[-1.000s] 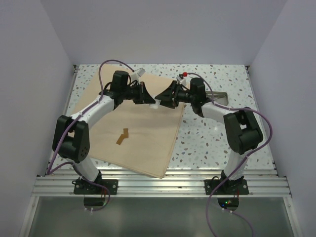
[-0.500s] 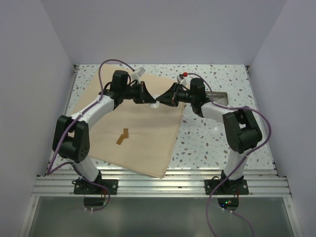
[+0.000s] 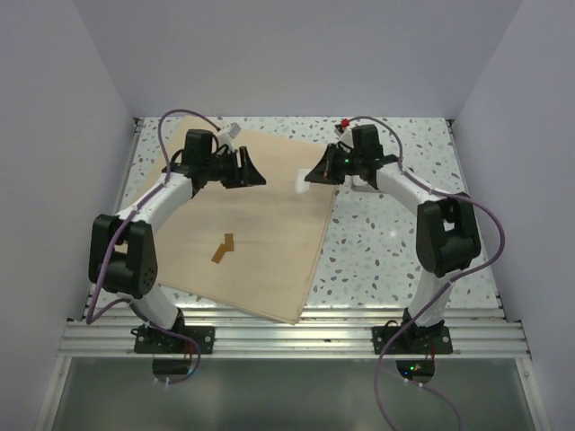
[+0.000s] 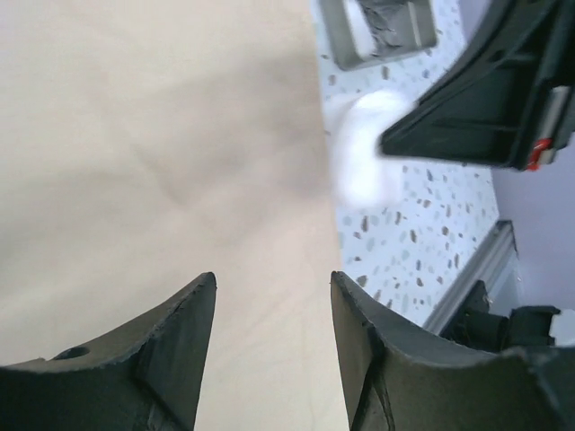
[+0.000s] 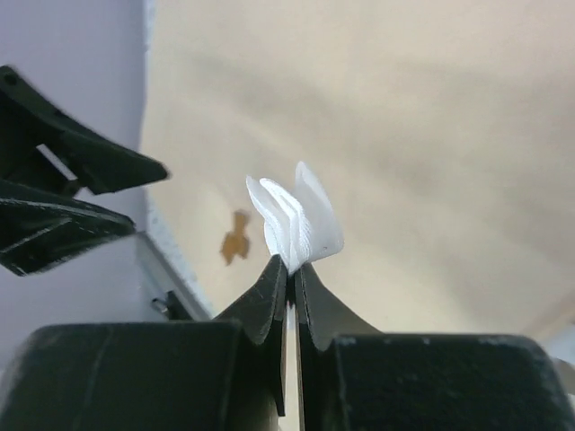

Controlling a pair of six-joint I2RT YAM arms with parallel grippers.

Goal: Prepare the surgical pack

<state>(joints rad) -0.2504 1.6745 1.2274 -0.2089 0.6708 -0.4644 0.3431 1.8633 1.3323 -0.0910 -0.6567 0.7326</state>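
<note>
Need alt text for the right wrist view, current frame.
Right gripper shut on a folded white gauze, its layers fanning out past the fingertips, with the tan sheet behind it. The left gripper stands open at the left edge, and a small brown scrap lies on the sheet.

Plain pale lilac walls (image 3: 296, 54) enclose a white speckled table (image 3: 386, 260), with aluminium rails (image 3: 296, 337) along its near edge.

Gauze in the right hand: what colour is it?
White; the gauze shows best in the right wrist view.
</note>
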